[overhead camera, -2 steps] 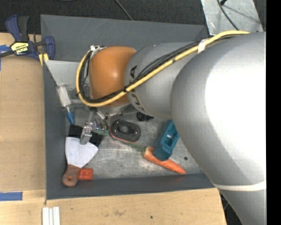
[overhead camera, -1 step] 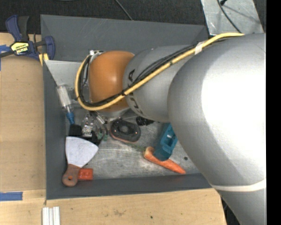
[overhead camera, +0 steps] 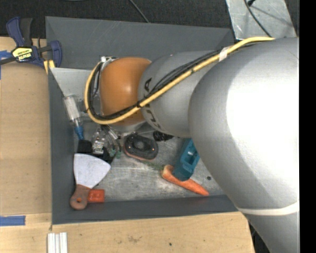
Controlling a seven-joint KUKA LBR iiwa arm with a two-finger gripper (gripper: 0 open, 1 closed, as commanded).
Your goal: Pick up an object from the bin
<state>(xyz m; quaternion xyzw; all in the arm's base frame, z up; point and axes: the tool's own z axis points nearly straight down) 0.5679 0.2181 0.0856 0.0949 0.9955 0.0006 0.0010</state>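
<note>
Grey metal bin (overhead camera: 57, 157) seen from above, a robot arm (overhead camera: 242, 115) reaching in from the R and covering much of the floor.

Contents, L to R:
- Against the L wall, a clear plastic tube w/ a blue tip (overhead camera: 72, 109), lying at a slant.
- Below it, a white fan-shaped wedge (overhead camera: 89, 170), flat on the floor.
- At the front-L corner, a brown ring-ended piece (overhead camera: 79, 199), touching an orange-red block (overhead camera: 97, 195).
- Just above the wedge, the gripper (overhead camera: 102, 143), low in the bin under the wrist's orange cover (overhead camera: 121, 88). A small black obj (overhead camera: 84, 147) sits beside it.
- To its R, a dark oval ring w/ a pinkish rim (overhead camera: 140, 147).
- Further R, an orange toy carrot (overhead camera: 183, 183) near the front wall, and a teal plastic piece (overhead camera: 188, 161) partly under the arm.

Can't tell whether the gripper is spread or clenched, and nothing is visibly held. Its likely target is among the black obj, wedge tip and oval ring, all close by.

Risks:
- The L cluster is tight, so closing here could nip two things at once or push one aside.
- The flat wedge gives little to grip and may slip.
- The yellow cable (overhead camera: 174, 78) looped round the cover could rub the bin wall.
</note>
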